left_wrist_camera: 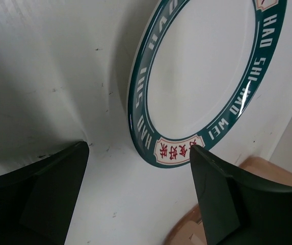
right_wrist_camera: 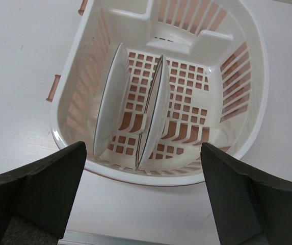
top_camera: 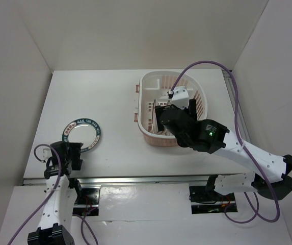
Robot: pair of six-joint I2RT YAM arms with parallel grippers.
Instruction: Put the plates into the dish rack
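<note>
The teal plate (left_wrist_camera: 202, 81) lies flat on the worktop (left_wrist_camera: 44, 66), just ahead of the open left hand (left_wrist_camera: 138, 148); its low rim may slip the grip and skid away; the right hand (right_wrist_camera: 143, 153), open too, hangs above the rack (right_wrist_camera: 232, 97), where two plates (right_wrist_camera: 110, 97) stand and could be knocked.

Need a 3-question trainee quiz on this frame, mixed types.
1. True or false: the teal-rimmed plate lies flat on the table, outside the dish rack.
2. How many plates stand on edge inside the dish rack? A) one B) two C) three
3. Fill in: the left gripper and the right gripper both have their jaws ____.
Key: 1 true; 2 B; 3 open.
</note>
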